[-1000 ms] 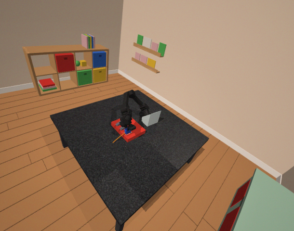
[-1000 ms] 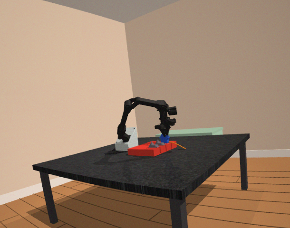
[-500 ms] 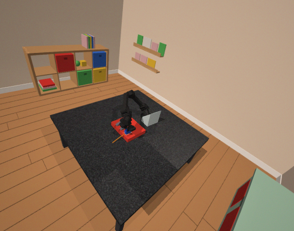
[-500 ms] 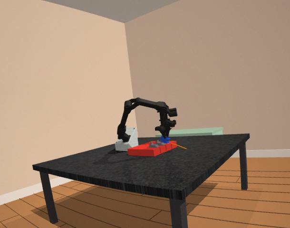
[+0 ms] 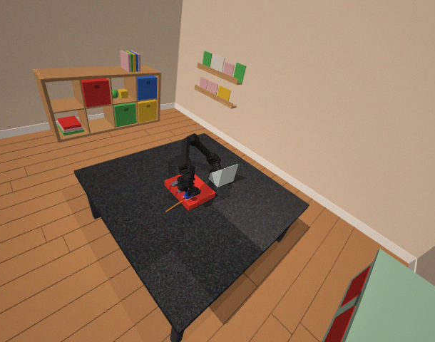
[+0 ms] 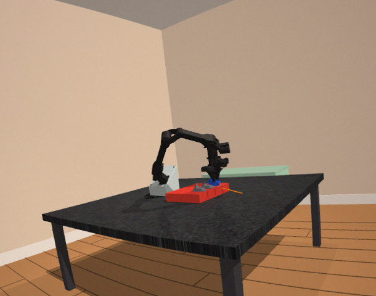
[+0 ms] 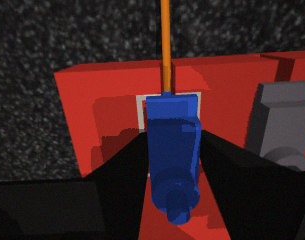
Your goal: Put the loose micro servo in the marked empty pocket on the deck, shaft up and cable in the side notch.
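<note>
The blue micro servo [image 5: 187,195] [image 6: 214,182] [image 7: 173,145] is between the fingers of my gripper [image 6: 214,180] [image 7: 172,137], which is shut on it. Its output shaft [image 7: 178,212] points up. It is over the white-outlined pocket [image 7: 140,112] at one end of the red deck [image 5: 205,192] [image 6: 183,197] [image 7: 109,85] and covers most of the outline. Its body still shows above the deck in the exterior view; whether the ears touch the deck cannot be told. The orange cable [image 5: 174,206] [image 6: 233,190] [image 7: 166,45] runs out over the deck edge, in line with the side notch.
A grey servo [image 7: 287,125] sits in the deck beside the pocket, with another grey one [image 6: 198,187] farther along. A pale grey slanted block [image 5: 224,175] [image 6: 164,189] stands by the arm's base. All of this is on the black table [image 5: 210,250] [image 6: 150,219].
</note>
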Robot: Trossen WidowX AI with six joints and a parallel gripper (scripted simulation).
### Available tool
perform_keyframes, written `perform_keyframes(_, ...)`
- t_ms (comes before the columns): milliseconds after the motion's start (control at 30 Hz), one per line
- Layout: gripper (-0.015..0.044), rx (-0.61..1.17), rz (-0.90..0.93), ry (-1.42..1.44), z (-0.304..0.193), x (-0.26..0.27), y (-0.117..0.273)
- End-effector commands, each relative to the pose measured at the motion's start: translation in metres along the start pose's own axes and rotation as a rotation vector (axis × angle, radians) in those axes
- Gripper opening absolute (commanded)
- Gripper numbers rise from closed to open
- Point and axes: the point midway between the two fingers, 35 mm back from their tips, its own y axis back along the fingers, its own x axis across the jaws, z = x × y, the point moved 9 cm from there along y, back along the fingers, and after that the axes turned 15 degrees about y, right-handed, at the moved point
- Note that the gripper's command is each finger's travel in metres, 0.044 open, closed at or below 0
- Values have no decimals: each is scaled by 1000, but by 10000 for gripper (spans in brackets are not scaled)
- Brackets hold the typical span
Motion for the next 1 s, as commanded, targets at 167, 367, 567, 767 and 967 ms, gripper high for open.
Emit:
perform_keyframes(167,0,0,-4,5,0,0,-8)
perform_keyframes(367,0,0,-5,5,0,0,-13)
perform_keyframes(567,0,0,-5,5,0,0,-17)
perform_keyframes(767,79,0,-5,5,0,0,-17)
perform_keyframes(967,187,0,-5,5,0,1,-14)
